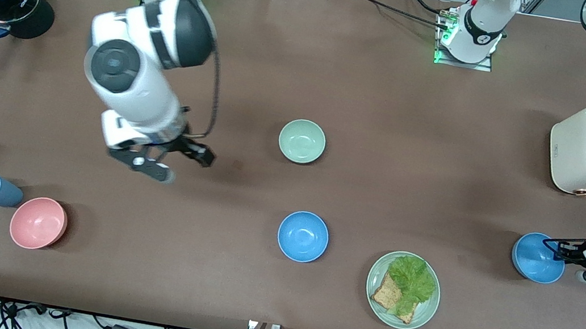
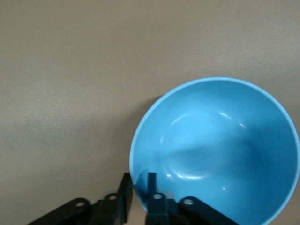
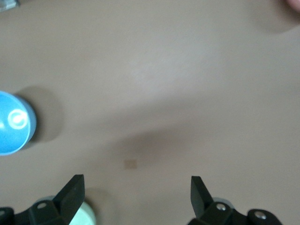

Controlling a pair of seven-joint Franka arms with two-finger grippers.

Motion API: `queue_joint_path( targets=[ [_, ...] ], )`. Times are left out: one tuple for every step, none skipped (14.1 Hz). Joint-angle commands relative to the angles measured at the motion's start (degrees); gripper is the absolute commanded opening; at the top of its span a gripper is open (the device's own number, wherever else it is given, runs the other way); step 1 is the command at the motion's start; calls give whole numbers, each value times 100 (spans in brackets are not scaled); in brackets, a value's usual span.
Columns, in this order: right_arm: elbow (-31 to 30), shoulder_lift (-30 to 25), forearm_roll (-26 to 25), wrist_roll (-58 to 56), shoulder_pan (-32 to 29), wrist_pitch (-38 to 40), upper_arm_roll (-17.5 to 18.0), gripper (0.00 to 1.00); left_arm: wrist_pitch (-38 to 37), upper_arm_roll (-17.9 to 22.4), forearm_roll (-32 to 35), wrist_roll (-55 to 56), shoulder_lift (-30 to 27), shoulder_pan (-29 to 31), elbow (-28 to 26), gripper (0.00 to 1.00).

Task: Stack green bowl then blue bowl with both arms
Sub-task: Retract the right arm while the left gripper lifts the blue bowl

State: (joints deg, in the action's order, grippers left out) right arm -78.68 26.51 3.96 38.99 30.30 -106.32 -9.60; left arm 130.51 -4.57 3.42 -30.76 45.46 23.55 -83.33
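At the left arm's end of the table, the left gripper (image 1: 551,245) is closing on the rim of a shiny blue bowl (image 1: 537,258), with one finger (image 2: 151,186) inside and one outside. Up over bare table (image 1: 260,68), the right gripper (image 1: 178,163) holds nothing and its fingers are wide apart. Near the middle sits the pale green bowl (image 1: 302,141), and another blue bowl (image 1: 303,236) sits nearer the front camera.

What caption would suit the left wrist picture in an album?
Left pincer closing on the rim of a blue bowl on the brown table.
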Motion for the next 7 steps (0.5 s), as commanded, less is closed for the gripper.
queue_joint_path(
  targets=[
    [-121, -391, -71, -731, -85, 51, -314, 100, -17, -44, -149, -132, 95, 36, 168, 1],
    [-139, -496, -62, -1161, -190, 76, -358, 100, -34, -44, -175, -132, 78, 36, 177, 0],
    [-130, -541, -53, -1426, -487, 120, -333, 100, -61, -44, -175, -123, 51, 36, 177, 0],
    [-130, -620, -18, -1690, -969, 208, -193, 100, -87, -53, -167, -114, 25, 36, 177, 0],
    [-130, -742, -27, -2041, -1348, 235, 78, 100, -183, -53, -167, -123, -36, 53, 168, 0],
    [-147, -848, -27, -2375, -1743, 244, 272, 100, -410, -62, -167, -123, -115, 45, 177, 0],
    [-182, -962, -35, -2587, -2008, 279, 361, 100, -656, -71, -149, -123, -220, 36, 177, 0]
  ],
)
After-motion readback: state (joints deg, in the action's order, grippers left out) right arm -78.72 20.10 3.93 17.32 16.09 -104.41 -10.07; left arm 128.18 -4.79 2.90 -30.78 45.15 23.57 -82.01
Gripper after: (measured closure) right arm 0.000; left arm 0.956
